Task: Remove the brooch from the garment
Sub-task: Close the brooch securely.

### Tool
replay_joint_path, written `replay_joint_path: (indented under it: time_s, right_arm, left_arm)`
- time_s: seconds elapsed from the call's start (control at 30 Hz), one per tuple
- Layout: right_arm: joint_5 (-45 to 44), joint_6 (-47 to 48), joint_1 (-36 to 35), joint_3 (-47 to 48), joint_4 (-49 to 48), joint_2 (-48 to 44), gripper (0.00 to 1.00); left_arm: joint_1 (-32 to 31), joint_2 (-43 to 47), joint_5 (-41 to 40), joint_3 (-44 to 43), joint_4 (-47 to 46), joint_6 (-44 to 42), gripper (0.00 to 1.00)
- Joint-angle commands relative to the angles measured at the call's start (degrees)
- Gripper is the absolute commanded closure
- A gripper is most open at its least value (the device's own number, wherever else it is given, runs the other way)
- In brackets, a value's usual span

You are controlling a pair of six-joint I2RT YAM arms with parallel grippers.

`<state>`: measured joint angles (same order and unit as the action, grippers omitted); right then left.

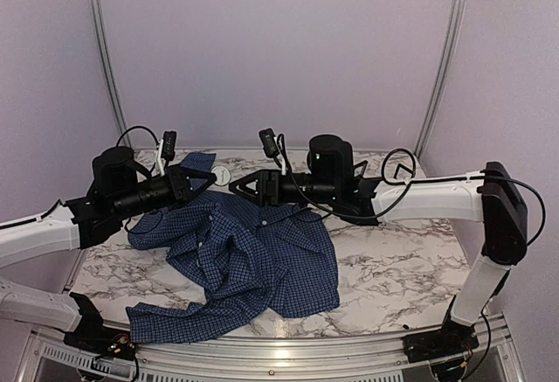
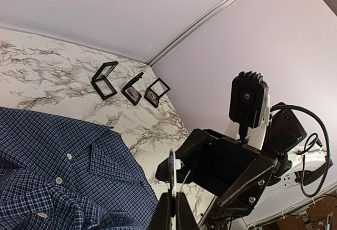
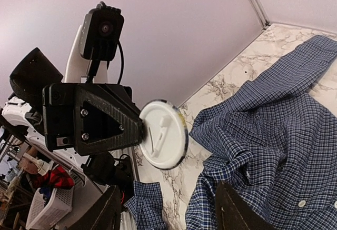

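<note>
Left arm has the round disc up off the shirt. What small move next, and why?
Likely move the left gripper a little right and bring the brooch to the right gripper. Its jaws are shut on it, it hangs free of the cloth with its white back showing, and the right gripper is open and holds nothing.

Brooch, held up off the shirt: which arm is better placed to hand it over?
Left. The left claw grips the brooch by its edge, clear of the checked shirt. The right claw is open and empty, only facing it.
</note>
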<state>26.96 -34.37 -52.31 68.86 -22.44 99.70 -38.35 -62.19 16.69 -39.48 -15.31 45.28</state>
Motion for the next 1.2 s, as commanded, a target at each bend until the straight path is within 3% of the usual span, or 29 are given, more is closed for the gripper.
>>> replay_joint_path:
  time_s: [0.0,0.4,0.87,1.17]
  right_arm:
    - [3.40,-6.71,0.59,-1.59,-10.67,0.59,0.42]
    - [5.43,-15.67,1.34,-2.91,-22.27,3.58,0.56]
    - [6.15,-18.01,1.39,-2.99,-24.64,4.15,0.77]
    - [6.52,-18.40,1.37,-2.99,-24.88,4.02,0.82]
  left_arm:
    - [-0.62,-1.66,1.34,-2.00,-5.79,1.14,1.00]
    - [-2.67,-2.16,1.09,-1.71,-9.32,0.65,1.00]
    - [-4.12,-0.38,0.70,-0.73,-10.21,-1.05,1.00]
    - [-4.87,-0.19,0.71,-0.71,-9.96,-1.96,1.00]
